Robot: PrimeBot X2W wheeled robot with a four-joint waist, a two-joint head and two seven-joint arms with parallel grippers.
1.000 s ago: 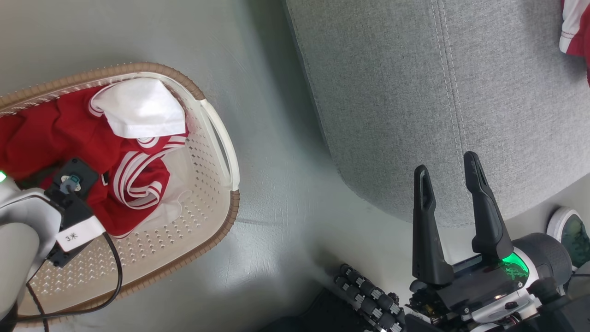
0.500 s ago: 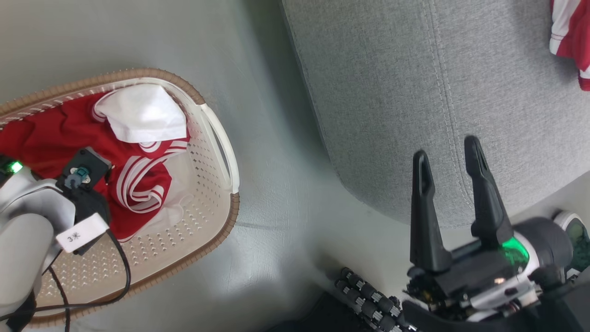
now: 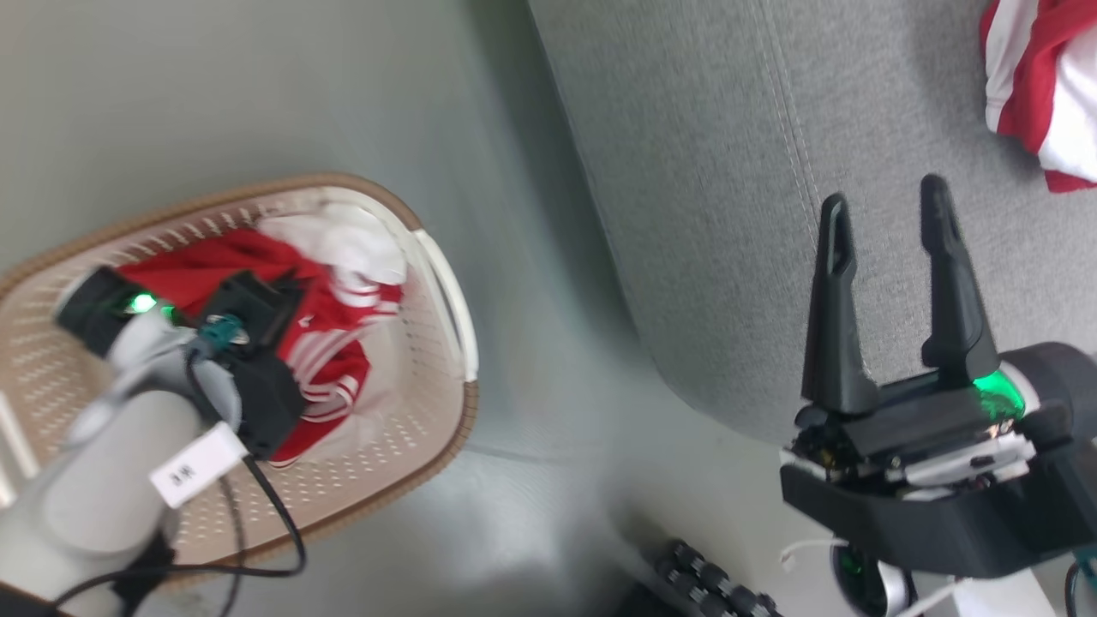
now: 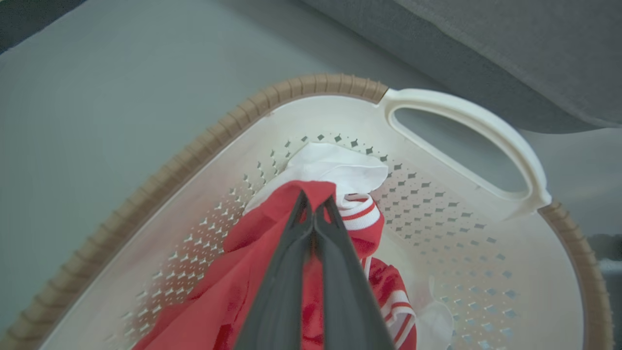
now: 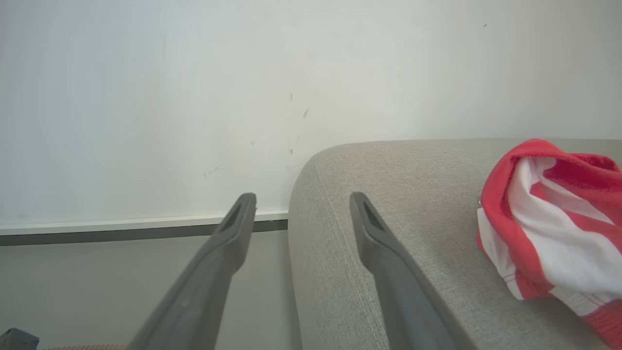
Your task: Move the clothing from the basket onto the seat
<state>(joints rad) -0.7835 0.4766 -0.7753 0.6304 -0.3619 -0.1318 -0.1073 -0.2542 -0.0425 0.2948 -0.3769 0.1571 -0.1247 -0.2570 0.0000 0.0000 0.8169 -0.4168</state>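
Inside the cream perforated plastic basket [image 4: 316, 83], my left gripper [image 4: 313, 205] was shut on the soft red fabric garment [image 4: 252, 228] — presumably for lifting out.

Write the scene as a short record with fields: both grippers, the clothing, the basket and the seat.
left gripper: shut on the red garment, inside the basket
right gripper: open, holding nothing, near the seat's corner
red garment: red and white, bunched in the basket
second garment: crumpled, lying on the seat
basket: on the floor, beside the seat
seat: light grey, one garment on it
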